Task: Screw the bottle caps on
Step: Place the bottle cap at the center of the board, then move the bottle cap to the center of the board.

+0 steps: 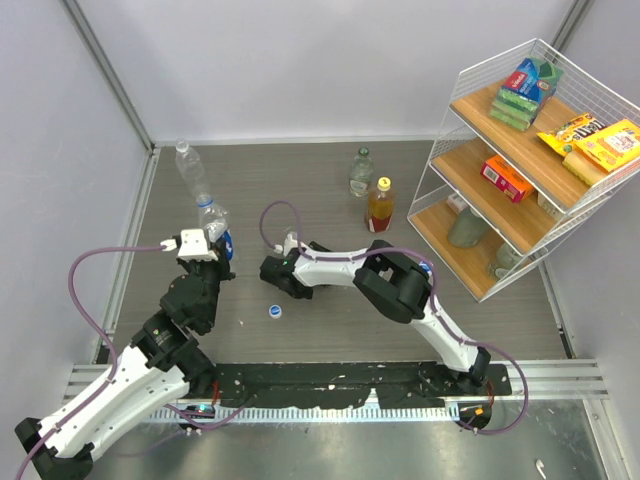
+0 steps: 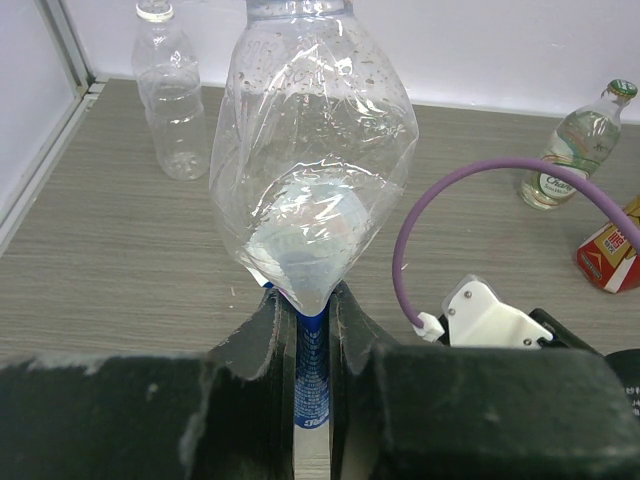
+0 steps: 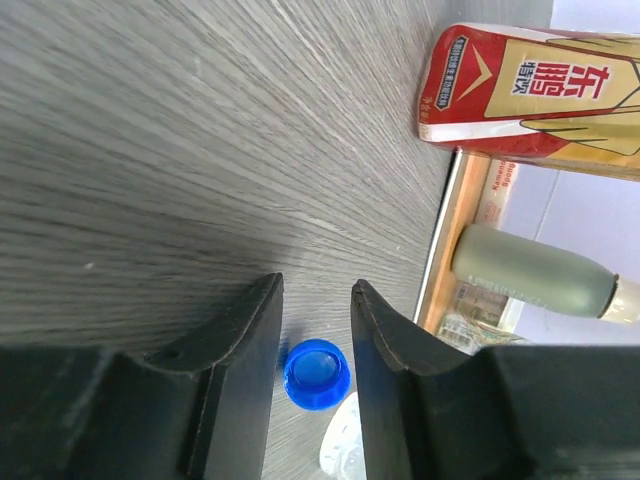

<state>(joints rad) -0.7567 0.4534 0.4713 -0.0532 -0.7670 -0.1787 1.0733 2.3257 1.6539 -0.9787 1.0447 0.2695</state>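
Lying low in the right wrist frame, the blue cap [image 3: 317, 373] sat between the parted jaws of the released right pincer [image 3: 315, 290], nearer it than the left pincer [image 2: 308, 300], which clenched the clear bottle [image 2: 310, 180].

Grey table [image 1: 300, 180] seen from above. The left gripper [image 1: 210, 250] holds a tilted blue-labelled bottle [image 1: 212, 220], and a clear bottle [image 1: 187, 163] stands beyond it. The right gripper [image 1: 270, 275] sits low, near a white-and-blue cap [image 1: 274, 312]. At centre rear are a green-capped bottle [image 1: 360, 172] and an amber bottle [image 1: 379, 205]. At right, a wire shelf [image 1: 478, 100] holds snack boxes [image 1: 530, 88].
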